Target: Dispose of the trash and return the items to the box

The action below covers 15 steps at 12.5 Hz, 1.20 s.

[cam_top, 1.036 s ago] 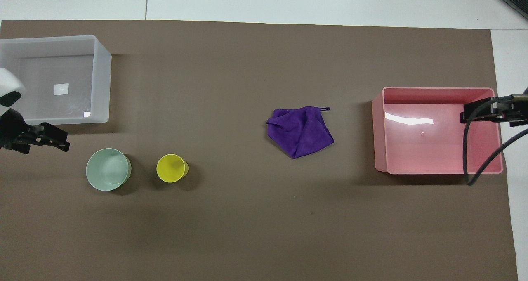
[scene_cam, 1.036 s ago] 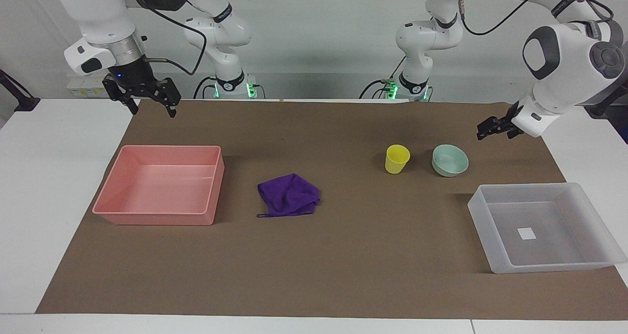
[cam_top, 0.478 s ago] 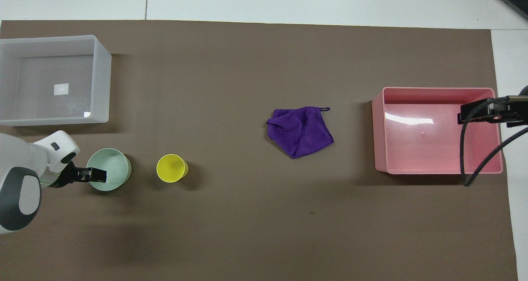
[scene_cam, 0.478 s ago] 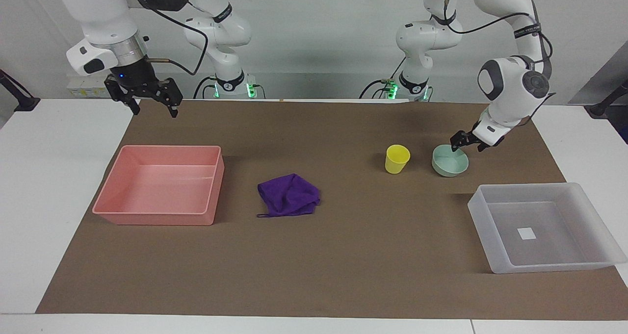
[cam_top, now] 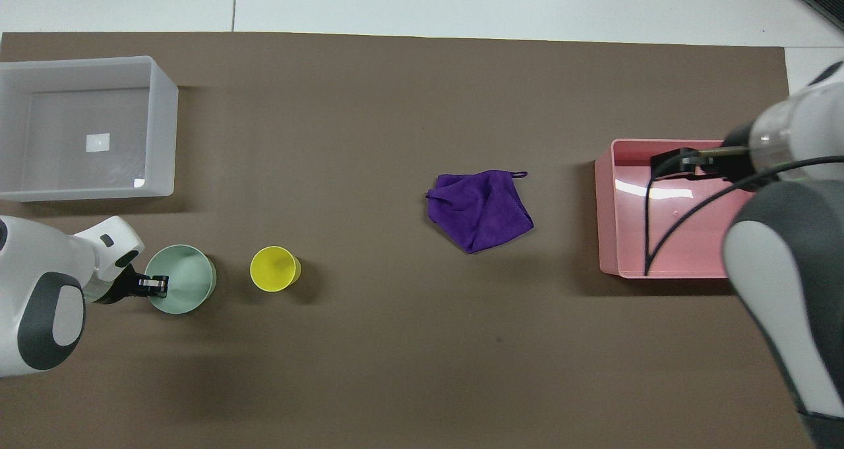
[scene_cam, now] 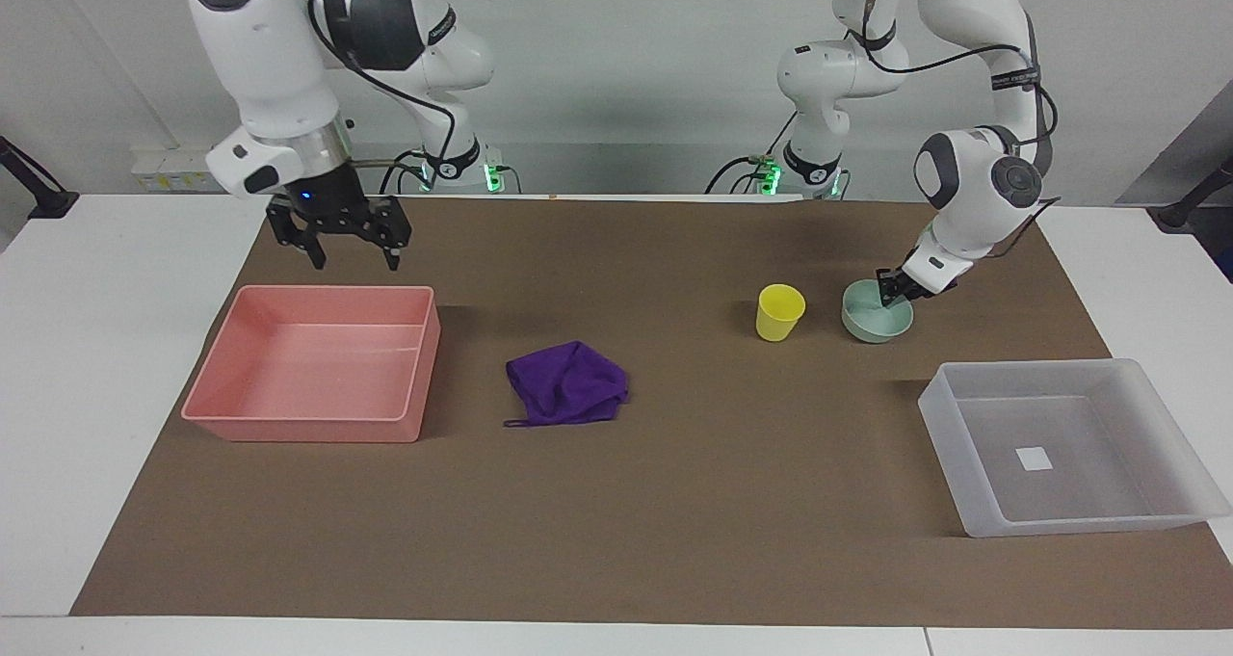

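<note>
1. Closest to the robots, the left gripper point(scene_cam: 891, 295) is down at the pale mint-green round bowl point(scene_cam: 872, 327). Its fingers are closing on the bowl's rim. The bowl sits on the brown mat point(scene_cam: 674, 521), toward the left arm's end of the table.
2. The small yellow plastic cup point(scene_cam: 779, 312) stands just beside the bowl. Nothing touches it.
3. The right gripper point(scene_cam: 352, 254) hangs in the air over the edge of the pink rectangular tray point(scene_cam: 308, 413). Its fingers are spread apart and hold nothing.
4. A bit farther out, the deep-purple soft cloth point(scene_cam: 566, 382) lies crumpled in the middle of the mat, near the pink tray.
5. Farthest out is the see-through whitish plastic box point(scene_cam: 973, 502), with nothing in it.
6. I think the step now is picking up the bowl. Next, the arm needs to lift it and carry it over the box. It must keep its grip tight so the bowl does not slip, and it must not bump the cup.
</note>
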Each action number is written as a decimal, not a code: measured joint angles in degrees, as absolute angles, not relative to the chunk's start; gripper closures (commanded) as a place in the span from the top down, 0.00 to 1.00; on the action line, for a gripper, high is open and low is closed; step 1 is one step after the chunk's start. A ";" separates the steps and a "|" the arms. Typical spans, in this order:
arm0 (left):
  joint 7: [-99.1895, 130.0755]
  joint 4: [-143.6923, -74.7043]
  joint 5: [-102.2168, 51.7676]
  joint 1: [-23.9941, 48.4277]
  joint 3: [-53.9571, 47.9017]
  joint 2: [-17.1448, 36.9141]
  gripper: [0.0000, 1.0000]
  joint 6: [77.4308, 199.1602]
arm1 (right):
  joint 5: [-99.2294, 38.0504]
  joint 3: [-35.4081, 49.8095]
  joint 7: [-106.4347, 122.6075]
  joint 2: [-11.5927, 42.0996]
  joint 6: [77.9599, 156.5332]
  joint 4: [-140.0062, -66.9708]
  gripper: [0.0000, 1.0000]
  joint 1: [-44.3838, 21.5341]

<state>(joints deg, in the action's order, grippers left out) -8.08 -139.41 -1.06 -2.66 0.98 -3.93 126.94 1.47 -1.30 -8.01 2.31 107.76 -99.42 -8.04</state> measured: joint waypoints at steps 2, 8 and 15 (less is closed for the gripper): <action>-8.10 -136.35 -1.41 -2.57 0.97 -3.99 0.00 122.32 | 1.48 -1.18 -13.81 8.05 117.02 -100.97 1.00 -13.19; -8.09 -108.69 -1.92 -3.95 1.75 1.00 0.00 95.94 | 1.48 -1.13 -20.14 18.63 141.59 -109.04 1.00 -22.27; -8.09 -85.83 -2.26 -12.26 2.06 20.91 0.00 105.18 | 1.53 -1.38 -21.19 23.42 145.66 -110.90 0.00 -24.60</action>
<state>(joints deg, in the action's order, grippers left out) -8.09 -85.83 -2.26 -12.26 2.06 20.91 105.18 1.53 -1.38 -21.19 23.42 145.66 -110.90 -24.60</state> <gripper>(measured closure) 0.965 0.401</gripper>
